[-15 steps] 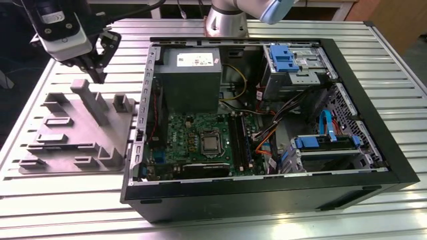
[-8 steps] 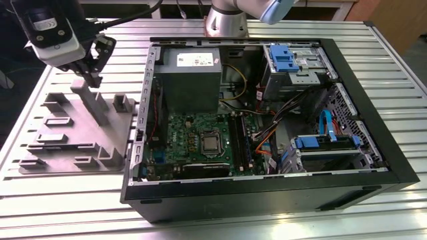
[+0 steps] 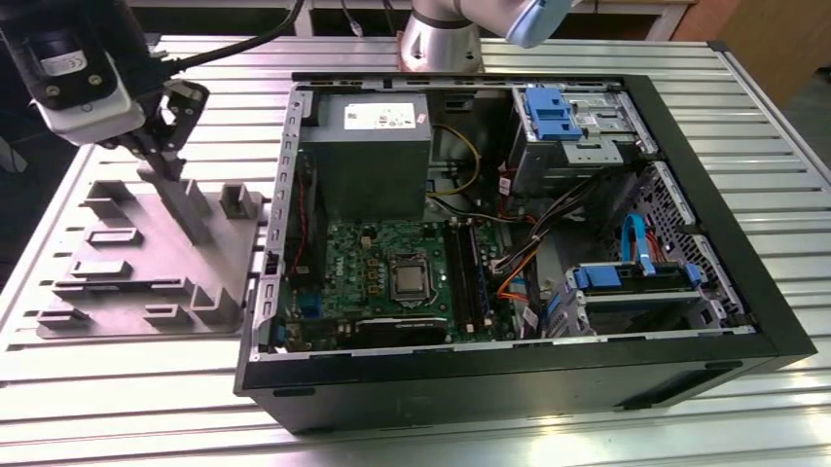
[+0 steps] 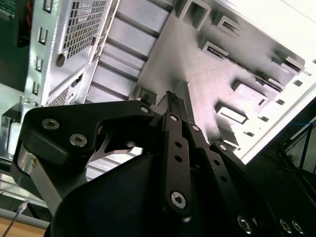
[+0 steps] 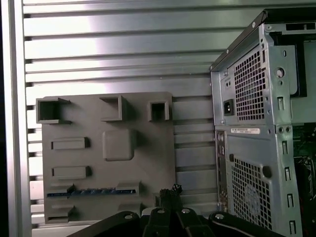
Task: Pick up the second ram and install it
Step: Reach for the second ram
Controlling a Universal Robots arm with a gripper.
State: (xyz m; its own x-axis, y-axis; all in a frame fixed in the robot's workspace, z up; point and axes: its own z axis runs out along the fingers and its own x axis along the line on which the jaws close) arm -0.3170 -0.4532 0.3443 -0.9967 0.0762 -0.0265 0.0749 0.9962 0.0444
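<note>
So the second ram [image 5: 94, 192] is sitting on its long edge in a narrow slot of the grey tray [image 5: 148, 158], thin dark strip with a bluish tint. My guess is it's parked like that so the top edge sticks up where two fingers can pinch it from above. In the first wrist view the end effector [image 5: 171, 191] hangs over the tray, and the ram lies below it and a bit off to one side, with the near end of its slot just beside the fingertips and nothing touching. The fingers look pinched together in both wrist views, with nothing I can make out between them, so I'd call it clenched and empty. The second wrist view gives the same idea, with the end effector [image 4: 170, 96] pointing down at the tray from above. In the exterior view the end effector [image 3: 173, 175] is up over the tray [image 3: 143, 253], and the computer case [image 3: 520, 370] lies on its side on the table [image 3: 130, 389] right next to it, on the other side of the tray's edge from the end effector. The open side faces up, so the green board [image 3: 389, 263] looks straight up, probably so a stick can be pushed in from above. The tray's box-shaped pockets [image 5: 112, 107] sit farther off from the end effector than the ram slot.
</note>
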